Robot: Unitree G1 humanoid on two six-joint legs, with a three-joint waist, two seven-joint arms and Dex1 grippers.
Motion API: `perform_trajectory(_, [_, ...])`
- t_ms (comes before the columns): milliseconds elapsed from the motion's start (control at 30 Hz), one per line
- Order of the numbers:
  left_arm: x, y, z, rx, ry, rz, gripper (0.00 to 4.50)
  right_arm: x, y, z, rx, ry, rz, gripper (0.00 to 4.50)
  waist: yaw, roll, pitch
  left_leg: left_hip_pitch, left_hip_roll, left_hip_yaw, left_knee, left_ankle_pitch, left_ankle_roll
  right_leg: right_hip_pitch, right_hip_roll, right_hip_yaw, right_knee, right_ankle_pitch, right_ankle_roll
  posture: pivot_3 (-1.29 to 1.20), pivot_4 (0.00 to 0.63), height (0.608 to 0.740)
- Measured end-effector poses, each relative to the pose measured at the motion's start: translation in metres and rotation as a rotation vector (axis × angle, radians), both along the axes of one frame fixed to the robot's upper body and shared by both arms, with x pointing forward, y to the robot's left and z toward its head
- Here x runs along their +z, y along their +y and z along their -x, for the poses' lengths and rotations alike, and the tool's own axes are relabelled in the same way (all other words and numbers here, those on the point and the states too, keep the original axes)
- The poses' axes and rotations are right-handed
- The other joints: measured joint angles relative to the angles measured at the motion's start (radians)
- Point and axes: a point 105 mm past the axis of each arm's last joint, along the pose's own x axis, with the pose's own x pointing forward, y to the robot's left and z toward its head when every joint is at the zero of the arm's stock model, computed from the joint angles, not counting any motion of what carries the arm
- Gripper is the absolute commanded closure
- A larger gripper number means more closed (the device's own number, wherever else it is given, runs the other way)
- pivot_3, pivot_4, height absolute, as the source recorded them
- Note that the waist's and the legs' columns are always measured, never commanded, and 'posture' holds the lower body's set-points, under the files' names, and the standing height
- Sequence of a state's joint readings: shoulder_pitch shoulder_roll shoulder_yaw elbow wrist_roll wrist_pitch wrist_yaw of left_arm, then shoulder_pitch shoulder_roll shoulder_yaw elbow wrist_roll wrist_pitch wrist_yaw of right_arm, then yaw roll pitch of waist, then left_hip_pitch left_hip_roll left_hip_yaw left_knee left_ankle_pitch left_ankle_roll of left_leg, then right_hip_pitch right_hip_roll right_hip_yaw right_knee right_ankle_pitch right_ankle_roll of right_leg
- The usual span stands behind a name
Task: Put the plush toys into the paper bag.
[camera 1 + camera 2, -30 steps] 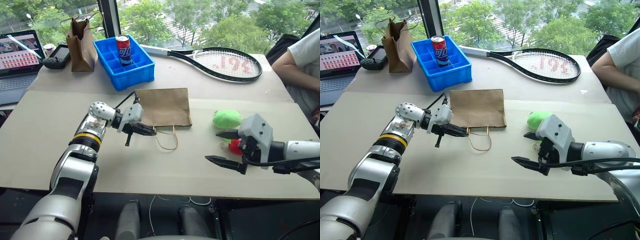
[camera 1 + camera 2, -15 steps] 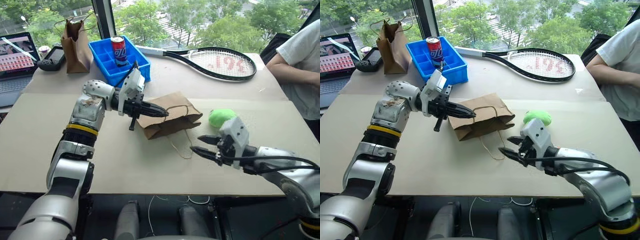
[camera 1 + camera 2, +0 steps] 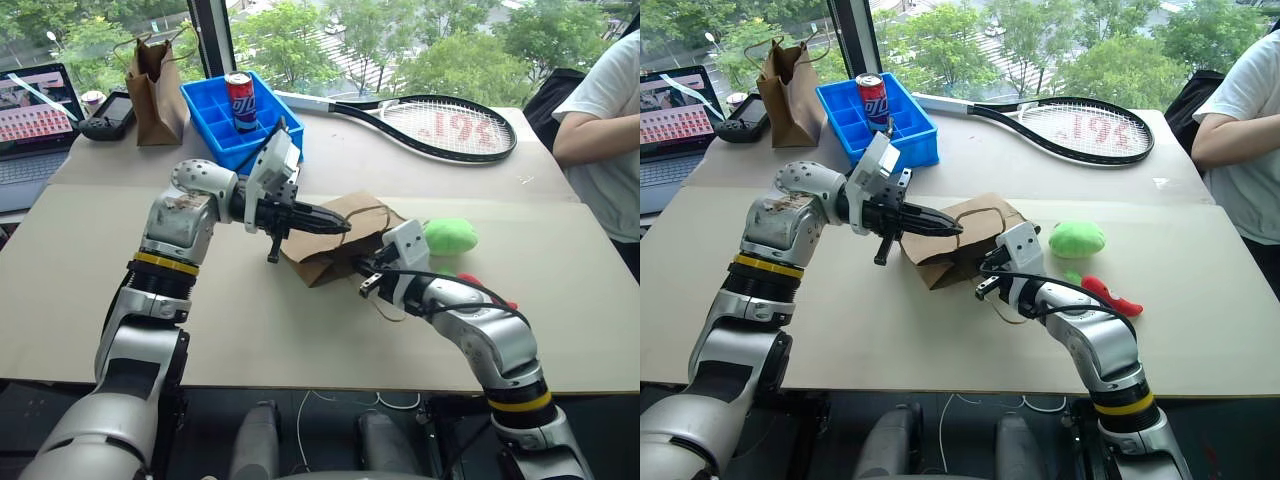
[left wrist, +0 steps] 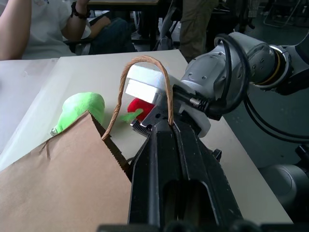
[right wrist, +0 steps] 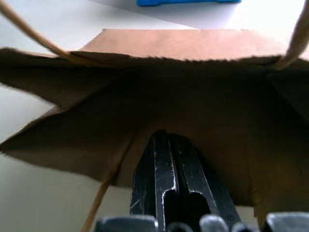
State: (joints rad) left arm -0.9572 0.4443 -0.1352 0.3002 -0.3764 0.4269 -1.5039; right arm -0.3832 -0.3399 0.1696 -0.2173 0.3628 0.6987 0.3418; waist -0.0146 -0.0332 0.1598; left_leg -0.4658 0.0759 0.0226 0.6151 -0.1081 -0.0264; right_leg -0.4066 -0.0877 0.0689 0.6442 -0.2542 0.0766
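Two soft toys outside the bag, both lying on the table point(image 3: 250, 340) off the robot's right side: green blob point(image 3: 450, 236) just past the bag's mouth, red chili point(image 3: 1110, 297) a little nearer the robot. From the head cameras: wide paper bag point(image 3: 315, 262) on its side at mid-table, mouth turned toward the toys and lifted open, nothing visible inside. Left gripper point(image 3: 340, 226) reaching across from the left, fingers shut together at the loop of the bag's raised handle. Right gripper point(image 3: 365, 272) pushed up against the bag's mouth from the toy side, fingers closed. Farther back, blue bin point(image 3: 215, 115) divided into compartments, with one soda can point(image 3: 242, 100) standing upright in a rear compartment and the other compartments bare. Narrow dark bag point(image 3: 155, 85) upright beside the bin, contents hidden. Tennis racket point(image 3: 450, 128) flat along the far edge, laptop point(image 3: 35, 105) at far left, seated person point(image 3: 605, 130) at far right. From the left wrist: black fingers shut tight, twisted handle point(image 4: 145, 60) arching up just past their tips, serrated bag edge running off to one side, green blob and red chili on the table beyond, right gripper's white housing close behind the handle. From the right wrist: fingers pressed together with tips inside the open mouth, brown paper above and to both sides, dark hollow interior without a toy; impossible to tell whether any paper pinched between them.
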Motion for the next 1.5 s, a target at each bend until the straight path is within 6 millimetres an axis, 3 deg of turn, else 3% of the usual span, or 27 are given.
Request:
perform_trajectory(233, [0.010, -0.001, -0.003, 0.054, 0.015, 0.043, 4.50, -0.031, 0.000, -0.017, -0.012, 0.014, 0.089, 4.47, -0.002, 0.000, 0.000, 0.000, 0.000, 0.000, 0.000, 0.000, 0.000, 0.000, 0.000, 0.000, 0.000, 0.000, 0.000, 0.00, 0.150, 0.731])
perform_trajectory(500, [0.072, 0.008, -0.020, 0.209, -0.179, 0.141, 4.50, -0.032, 0.011, -0.014, 0.043, -0.030, 0.126, 4.47, -0.002, 0.000, 0.000, 0.000, 0.000, 0.000, -0.001, 0.000, 0.000, -0.001, 0.000, 0.000, 0.001, -0.001, 0.001, 0.00, 0.150, 0.731])
perform_trajectory(767, [0.100, 0.009, -0.018, 0.249, -0.269, 0.185, 4.50, -0.029, 0.014, -0.013, 0.053, -0.049, 0.141, 4.47, -0.002, 0.000, 0.000, 0.000, 0.000, 0.000, -0.001, 0.000, 0.000, -0.001, 0.000, 0.000, 0.001, -0.001, 0.001, 0.00, 0.150, 0.731])
perform_trajectory(1067, [0.110, 0.005, -0.010, 0.227, -0.284, 0.222, 4.50, -0.024, 0.017, -0.011, 0.060, -0.076, 0.144, 4.47, -0.002, 0.000, 0.000, 0.000, 0.000, 0.000, -0.001, 0.000, 0.000, -0.001, 0.000, 0.000, 0.001, -0.001, 0.001, 0.00, 0.150, 0.731])
perform_trajectory(1300, [0.074, 0.003, -0.006, 0.226, -0.128, 0.238, 4.50, -0.011, 0.007, -0.007, 0.047, -0.096, 0.123, 4.47, -0.001, 0.000, 0.000, -0.001, 0.000, 0.000, -0.002, 0.000, 0.000, -0.002, 0.000, 0.000, 0.001, -0.001, 0.001, 0.00, 0.150, 0.731])
perform_trajectory(1500, [0.071, -0.008, 0.004, 0.224, -0.058, 0.285, 4.50, 0.019, -0.004, 0.008, 0.079, -0.136, 0.071, 2.69, 0.002, 0.000, 0.000, 0.000, 0.000, 0.000, -0.001, 0.000, 0.000, -0.001, 0.000, 0.000, 0.001, -0.001, 0.001, 0.00, 0.150, 0.731])
